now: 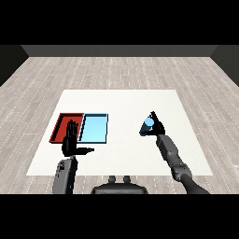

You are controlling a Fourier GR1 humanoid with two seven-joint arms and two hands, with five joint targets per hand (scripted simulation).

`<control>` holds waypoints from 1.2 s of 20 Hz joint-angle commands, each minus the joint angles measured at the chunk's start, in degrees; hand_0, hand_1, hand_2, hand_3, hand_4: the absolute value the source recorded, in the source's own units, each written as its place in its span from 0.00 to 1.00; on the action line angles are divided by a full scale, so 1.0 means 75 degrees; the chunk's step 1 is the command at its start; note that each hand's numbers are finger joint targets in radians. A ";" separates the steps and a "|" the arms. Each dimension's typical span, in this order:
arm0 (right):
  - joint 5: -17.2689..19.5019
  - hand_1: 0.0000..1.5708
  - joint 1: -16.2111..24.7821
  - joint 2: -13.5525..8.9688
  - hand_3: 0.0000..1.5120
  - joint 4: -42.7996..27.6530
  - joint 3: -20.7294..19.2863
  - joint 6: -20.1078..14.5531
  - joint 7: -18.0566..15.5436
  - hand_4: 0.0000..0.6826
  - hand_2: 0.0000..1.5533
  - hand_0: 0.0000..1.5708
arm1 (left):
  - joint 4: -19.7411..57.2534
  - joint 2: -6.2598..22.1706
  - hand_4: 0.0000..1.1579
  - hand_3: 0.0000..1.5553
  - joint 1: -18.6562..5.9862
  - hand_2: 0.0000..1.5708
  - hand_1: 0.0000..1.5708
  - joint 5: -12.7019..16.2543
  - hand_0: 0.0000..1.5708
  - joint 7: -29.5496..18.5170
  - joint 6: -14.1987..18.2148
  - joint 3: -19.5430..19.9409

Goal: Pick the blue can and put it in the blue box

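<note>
looking down across the white table (121, 100), the right hand (156, 126) is out over the right half of it with its fingers curled round the blue can (147, 125). the can looks tipped, its pale blue round end facing up and toward the view, and most of its body shows to the left of the black fingers, but i can't say whether it's off the table or touching it. the grey right forearm (172, 154) runs down from it to the lower right corner.

the two trays sit side by side on the left part of the table, edges touching or close to it. the red tray (63, 122) is the outer one on the left, the light blue tray (95, 127) is just to its right. the can is well apart from the blue tray, with bare white table between them.

the left hand (71, 140) is up at the near edge of the red tray, fingers straight and pointing away over the tray, thumb stuck out sideways to the right toward the blue tray's near corner. it's holding nothing, just flat and open-looking. can't tell if it touches the tray or hangs above it. the left forearm (64, 175) comes up from the lower left.
</note>
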 commanded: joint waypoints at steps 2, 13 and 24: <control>0.0162 0.00 -0.0409 -0.0075 0.00 0.0758 -0.0055 0.0106 -0.0396 0.00 0.00 0.00 | -0.0185 -0.0176 0.00 0.00 0.0331 0.00 0.00 -0.0078 0.00 -0.0046 -0.0048 -0.0285; 0.0205 0.00 -0.0789 0.0180 0.00 0.1014 -0.0138 -0.0474 -0.0326 0.00 0.00 0.00 | 0.0310 -0.0008 0.00 0.00 -0.0198 0.00 0.00 0.0066 0.00 -0.0165 -0.0046 0.0078; 0.0590 0.99 -0.0796 0.0054 0.95 0.0749 0.0148 -0.1437 0.0376 0.99 0.96 0.99 | 0.0263 0.0010 0.00 0.00 0.0174 0.00 0.00 0.0042 0.00 -0.0506 -0.0229 0.0039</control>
